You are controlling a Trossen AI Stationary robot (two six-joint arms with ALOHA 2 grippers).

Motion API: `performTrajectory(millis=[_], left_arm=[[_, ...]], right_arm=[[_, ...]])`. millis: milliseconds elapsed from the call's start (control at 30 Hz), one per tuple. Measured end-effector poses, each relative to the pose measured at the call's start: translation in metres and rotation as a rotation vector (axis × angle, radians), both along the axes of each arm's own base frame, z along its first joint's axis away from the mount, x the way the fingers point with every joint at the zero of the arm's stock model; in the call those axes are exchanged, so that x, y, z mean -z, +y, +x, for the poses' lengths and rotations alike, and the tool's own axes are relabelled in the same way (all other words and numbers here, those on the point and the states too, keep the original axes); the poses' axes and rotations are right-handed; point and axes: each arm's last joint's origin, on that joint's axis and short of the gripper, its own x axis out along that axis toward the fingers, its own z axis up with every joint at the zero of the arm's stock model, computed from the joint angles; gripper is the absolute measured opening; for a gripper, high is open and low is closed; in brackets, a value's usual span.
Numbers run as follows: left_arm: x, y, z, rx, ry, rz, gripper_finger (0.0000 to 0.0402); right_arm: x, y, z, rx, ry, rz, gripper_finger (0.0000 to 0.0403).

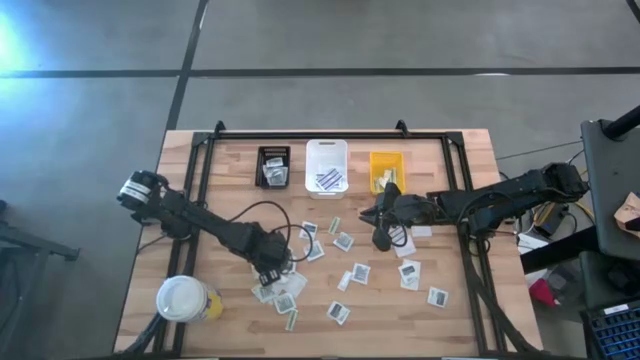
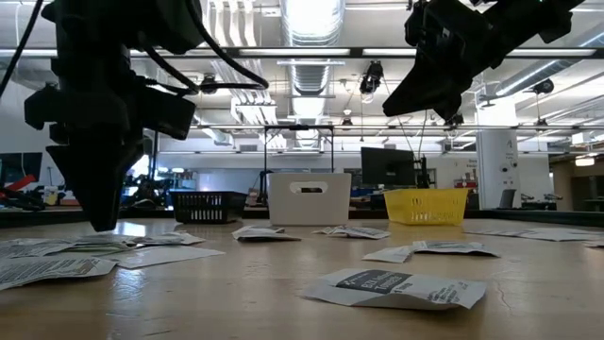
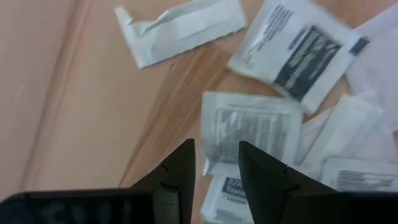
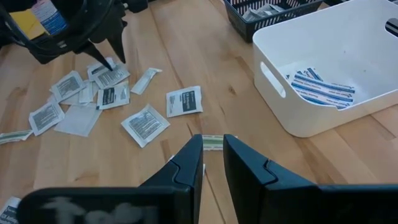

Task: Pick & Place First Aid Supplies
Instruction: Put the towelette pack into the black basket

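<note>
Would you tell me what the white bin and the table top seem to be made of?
The white bin: probably smooth moulded plastic, with rounded corners, a cut-out handle and a soft sheen. The table top: pale wood, seemingly butcher-block, with visible grain and joined strips, matte to lightly sealed.

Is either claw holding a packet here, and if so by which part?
Nothing is held. The left claw stands open over the packet pile; the right claw stands nearly shut above a yellow-green strip.

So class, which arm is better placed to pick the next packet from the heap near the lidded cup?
Left, probably. The left hand hangs open right over the packet pile, packets showing between its fingers. The right hand hovers near the yellow bin, well away.
</note>
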Motion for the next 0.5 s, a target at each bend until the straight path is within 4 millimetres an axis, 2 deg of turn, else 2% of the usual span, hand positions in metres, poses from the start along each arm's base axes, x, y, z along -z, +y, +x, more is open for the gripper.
performTrajectory(millis=[200,500], left_arm=[[0.0014,0.0015,-0.0046,-0.013,0.046,0.006,0.0115],[0.0087,0.0007,-0.005,-0.005,0.025,-0.054,0.0115]], right_arm=[[0.0001,0.0,-0.0001,0.0,0.0,0.0,0.0059],[0.0001,0.0,-0.0001,0.0,0.0,0.0,0.0059]])
